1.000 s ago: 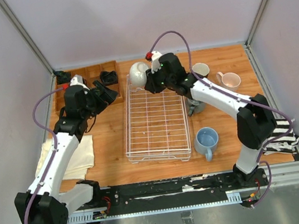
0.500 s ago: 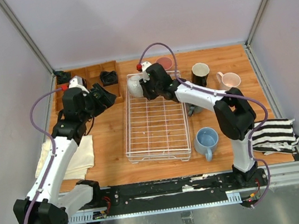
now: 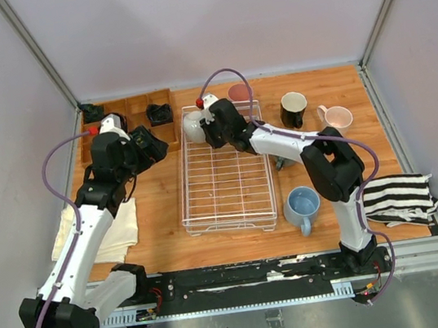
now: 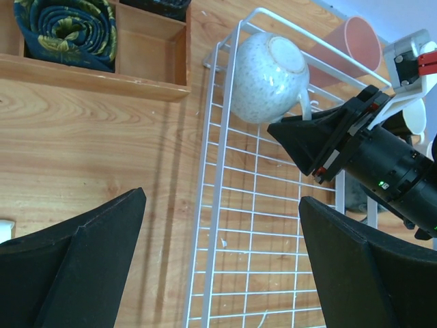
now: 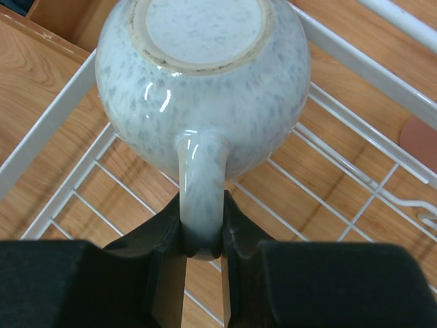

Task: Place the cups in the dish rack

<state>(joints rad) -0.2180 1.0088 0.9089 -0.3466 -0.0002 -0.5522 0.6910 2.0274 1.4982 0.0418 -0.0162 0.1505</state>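
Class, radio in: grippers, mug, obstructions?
Right gripper shut on white mug handle. Mug inverted at dish rack far corner. Left gripper open, empty. Nothing blocking.

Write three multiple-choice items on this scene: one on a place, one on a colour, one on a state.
1. Where is the white mug?
A) at the far left corner of the dish rack
B) at its near right corner
C) at its middle

2. What colour is the mug nearest the arms' bases?
A) black
B) light blue
C) white

3. How is the left gripper?
A) shut on a mug
B) shut, empty
C) open, empty

A: the right gripper holds it there by the handle.
B: the light blue mug stands nearest.
C: its fingers stand wide apart.
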